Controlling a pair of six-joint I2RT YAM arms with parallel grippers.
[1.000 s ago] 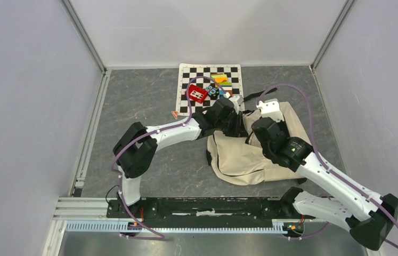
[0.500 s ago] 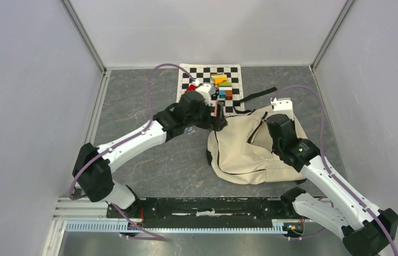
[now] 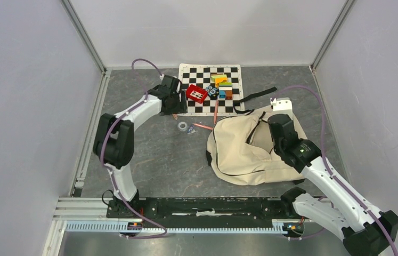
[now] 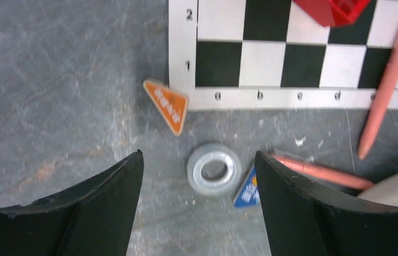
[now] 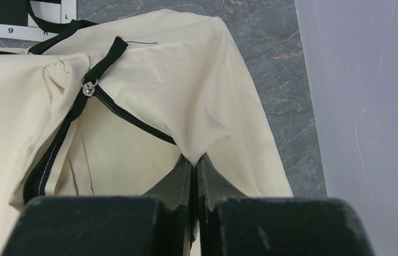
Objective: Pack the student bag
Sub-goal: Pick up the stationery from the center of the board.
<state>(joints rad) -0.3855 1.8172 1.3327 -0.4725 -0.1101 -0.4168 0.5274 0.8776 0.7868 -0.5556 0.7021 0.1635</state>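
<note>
The student bag (image 3: 244, 152) is a cream backpack with black zippers, lying flat at centre right; its zipper shows in the right wrist view (image 5: 58, 144). My right gripper (image 3: 277, 115) is shut on a fold of the bag's cream fabric (image 5: 194, 160) near its far right corner. My left gripper (image 3: 178, 109) is open and empty, hovering at the checkerboard's near left corner. Between its fingers in the left wrist view (image 4: 199, 160) lies a clear tape ring (image 4: 213, 169), also seen from above (image 3: 183, 126).
A checkerboard mat (image 3: 186, 72) holds a red box (image 3: 196, 94) and coloured blocks (image 3: 222, 85). Two pink pencils (image 3: 203, 127) (image 3: 216, 111), an orange triangle (image 4: 167, 105) and a blue triangle (image 4: 247, 189) lie near the ring. A black strap (image 3: 258, 95) trails from the bag. Walls enclose three sides.
My left arm has swung away from the bag, left and farther, to the checkerboard's corner. The pencils and tape ring now show. My right gripper turned slightly, still pinching the bag.
</note>
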